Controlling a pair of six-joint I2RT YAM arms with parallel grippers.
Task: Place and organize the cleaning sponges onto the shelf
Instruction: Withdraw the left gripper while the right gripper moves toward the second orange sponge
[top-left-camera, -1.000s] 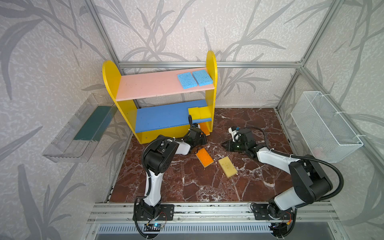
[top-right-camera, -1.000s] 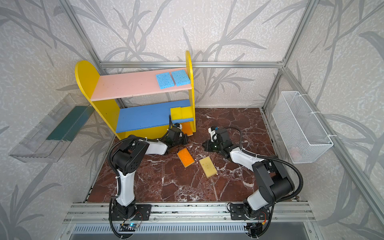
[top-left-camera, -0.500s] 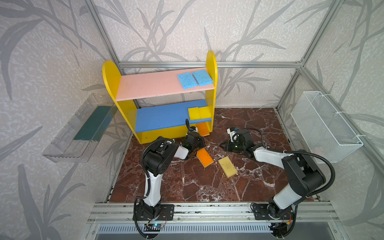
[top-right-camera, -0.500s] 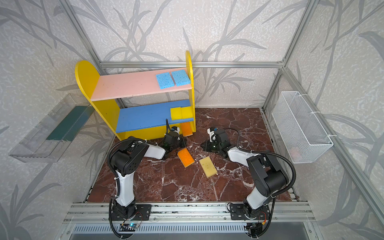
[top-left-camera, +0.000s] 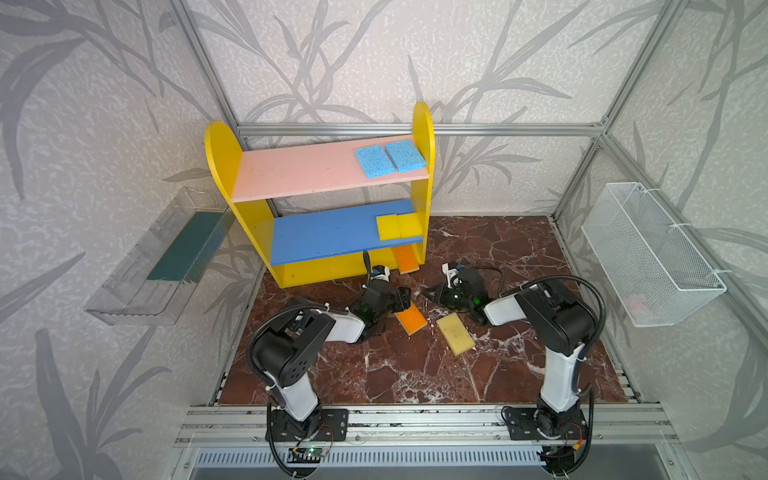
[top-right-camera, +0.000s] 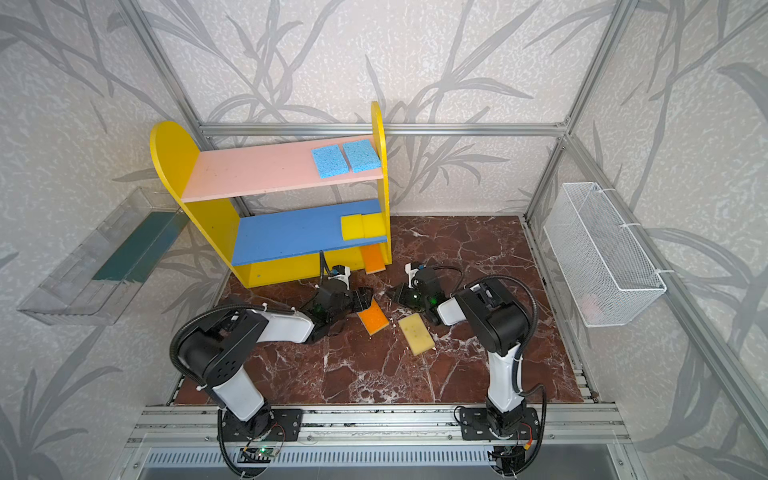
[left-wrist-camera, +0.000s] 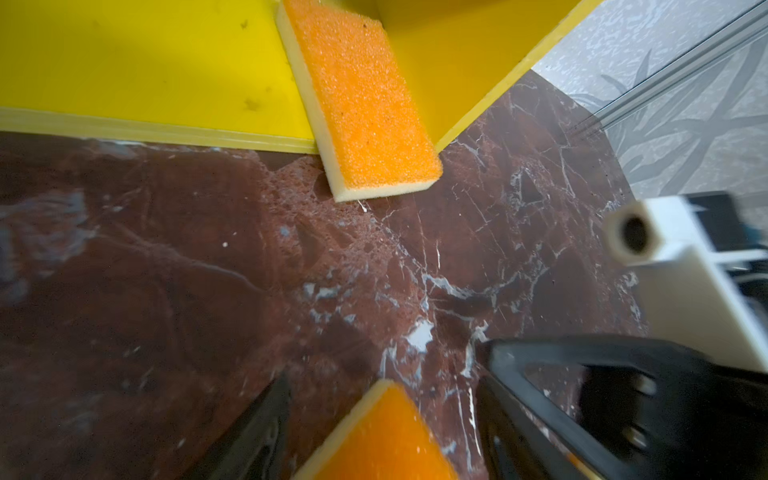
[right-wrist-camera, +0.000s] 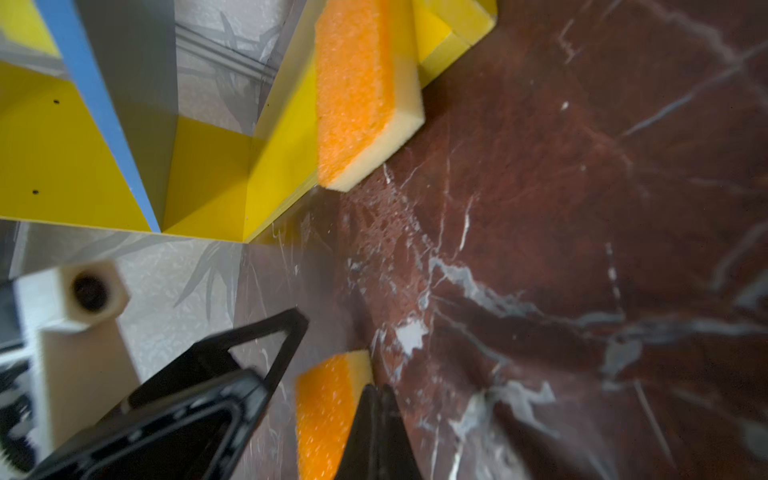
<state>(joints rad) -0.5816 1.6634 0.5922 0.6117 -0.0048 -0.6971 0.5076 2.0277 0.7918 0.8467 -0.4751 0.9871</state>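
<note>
The shelf (top-left-camera: 249, 208) holds two blue sponges (top-left-camera: 374, 161) on its pink board and two yellow sponges (top-left-camera: 390, 226) on its blue board. An orange sponge (top-left-camera: 406, 259) on its base juts over the front edge. A second orange sponge (top-left-camera: 413, 320) and a pale yellow sponge (top-left-camera: 456, 333) lie on the floor. My left gripper (left-wrist-camera: 382, 415) stands open astride the floor orange sponge (left-wrist-camera: 378, 440), its fingers (left-wrist-camera: 257, 432) clear of it. My right gripper (right-wrist-camera: 374, 390) is shut and empty, its tip beside that sponge's (right-wrist-camera: 324, 415) far end.
A clear tray with a green liner (top-left-camera: 166, 257) hangs on the left wall. A white wire basket (top-left-camera: 648, 249) hangs on the right wall. The two grippers sit close together, tips facing, in front of the shelf's right panel (top-right-camera: 384, 187).
My left gripper has drawn back from the shelf's base to the floor orange sponge and opened. My right gripper has slid left toward the same sponge, still shut.
</note>
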